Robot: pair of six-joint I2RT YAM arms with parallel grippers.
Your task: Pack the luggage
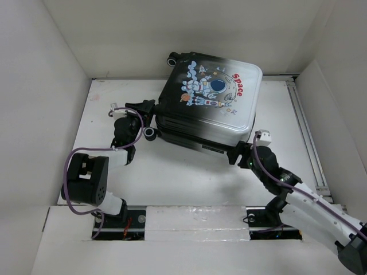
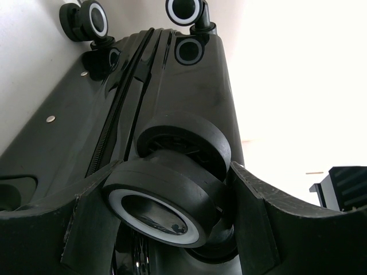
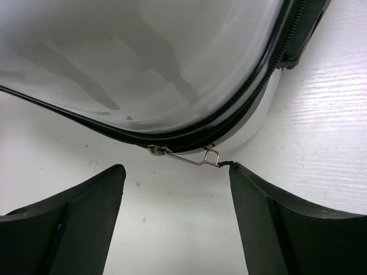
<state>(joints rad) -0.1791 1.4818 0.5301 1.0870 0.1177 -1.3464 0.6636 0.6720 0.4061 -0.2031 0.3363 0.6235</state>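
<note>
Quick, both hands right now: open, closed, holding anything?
Left hand: closed on a wheel of the luggage.
Right hand: open, empty, just short of the zipper pull.

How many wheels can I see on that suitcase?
4: one wheel sits between the left fingers; a second wheel and a third wheel stand at the far end of the suitcase. A fourth is at the near-left corner, just below the left gripper.

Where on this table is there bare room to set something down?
The table is bare in front of the luggage, along its near side, and in the far-left corner beside it. Its near corners are crowded: the left claw grips a wheel, and the right claw hangs open at the zipper pull.
</note>
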